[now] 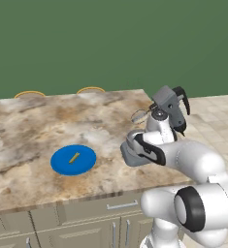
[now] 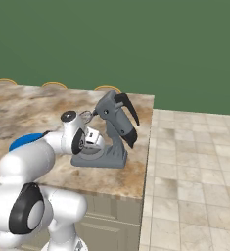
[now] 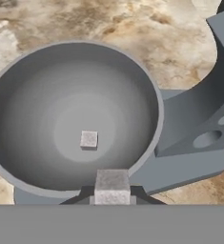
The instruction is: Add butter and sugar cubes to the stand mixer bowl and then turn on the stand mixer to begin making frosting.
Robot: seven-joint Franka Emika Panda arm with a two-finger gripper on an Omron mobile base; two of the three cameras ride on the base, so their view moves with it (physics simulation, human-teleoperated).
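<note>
Gripper (image 3: pixel 112 199) clamped on sugar cube (image 3: pixel 112 187) above stand mixer bowl (image 3: pixel 132 81); another cube (image 3: pixel 88 139) inside. Fingertips mostly hidden. Butter (image 1: pixel 74 157) on blue plate (image 1: pixel 62 167), arm partly blocking stand mixer (image 2: pixel 117 122).

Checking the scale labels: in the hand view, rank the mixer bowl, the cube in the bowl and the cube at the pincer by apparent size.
1. Stand mixer bowl, largest by far.
2. Sugar cube held at the pincer.
3. Sugar cube on the bowl's floor.
The held cube looks bigger, but it is nearer the camera; the two may really match.
</note>
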